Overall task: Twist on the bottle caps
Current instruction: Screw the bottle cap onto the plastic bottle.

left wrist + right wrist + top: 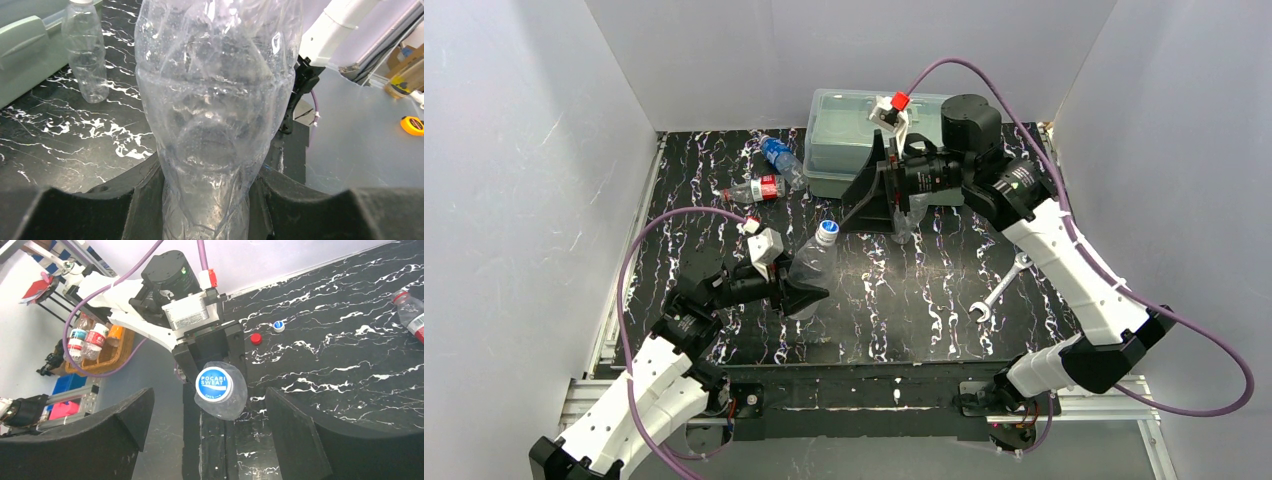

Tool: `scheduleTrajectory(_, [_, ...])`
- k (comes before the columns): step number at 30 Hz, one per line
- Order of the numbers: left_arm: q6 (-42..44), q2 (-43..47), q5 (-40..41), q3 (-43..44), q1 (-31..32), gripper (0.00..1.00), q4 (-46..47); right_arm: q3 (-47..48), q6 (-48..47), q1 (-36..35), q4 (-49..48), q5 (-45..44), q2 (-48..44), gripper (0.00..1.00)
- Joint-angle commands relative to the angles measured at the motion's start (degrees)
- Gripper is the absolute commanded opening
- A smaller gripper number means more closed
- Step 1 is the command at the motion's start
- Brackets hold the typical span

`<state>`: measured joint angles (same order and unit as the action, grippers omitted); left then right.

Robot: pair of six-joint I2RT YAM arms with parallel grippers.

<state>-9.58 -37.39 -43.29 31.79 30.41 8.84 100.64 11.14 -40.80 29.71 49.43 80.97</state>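
My left gripper (799, 293) is shut on the lower body of a plain clear bottle (812, 262), squeezing it between the jaws in the left wrist view (212, 115). The bottle tilts up and right and carries a blue and white cap (826, 232), which faces the right wrist camera (214, 384). My right gripper (864, 207) is open and empty, a short way from that cap, its jaws wide on either side of it (210, 432). A loose red cap (255, 338) and a loose blue and white cap (278, 326) lie on the table.
A second clear bottle (87, 55) stands by the translucent lidded box (864, 140). A red-label bottle (759, 190) and a blue-label bottle (779, 157) lie at the back left. A silver wrench (999, 290) lies at the right.
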Motion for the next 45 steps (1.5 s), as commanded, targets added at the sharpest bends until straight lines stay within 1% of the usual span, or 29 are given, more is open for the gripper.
scheduleTrajectory(1, [-1.2, 0.6, -6.1, 2.6, -1.0, 0.0, -0.1, -0.6, -0.4, -0.9, -2.8, 2.6, -0.8, 0.89])
scheduleTrajectory(5, [-1.2, 0.2, -6.8, 2.7, -1.1, 0.0, -0.1, -0.5, -1.9, -3.1, -1.8, -0.3, 0.2, 0.87])
scheduleTrajectory(10, [-1.3, 0.2, -7.2, 2.7, -1.1, 0.0, -0.1, -0.7, -2.3, -3.6, -1.8, -1.8, 1.0, 0.82])
scheduleTrajectory(19, [-1.6, 0.9, -7.3, 2.8, -1.1, 0.0, -0.1, -1.3, -2.3, -4.0, -1.7, -0.4, 1.8, 0.74])
scheduleTrajectory(28, [-1.6, 0.9, -7.2, 2.6, -1.1, 0.0, -0.2, -2.2, -2.4, -5.1, -1.7, 0.3, 1.9, 0.7])
scheduleTrajectory(32, [-1.7, 0.7, -7.1, 2.6, -1.1, 0.0, -0.2, -2.2, -2.4, -5.4, -1.7, 0.4, 2.1, 0.65])
scheduleTrajectory(41, [-1.7, 0.8, -6.4, 2.6, -1.2, 0.0, -0.2, -2.5, -2.1, -5.8, -1.5, 0.2, 2.3, 0.48])
scheduleTrajectory(45, [-1.7, 0.7, -5.5, 2.8, -1.2, 0.0, -0.1, -2.9, -1.8, -5.9, -1.8, 0.3, 2.0, 0.43])
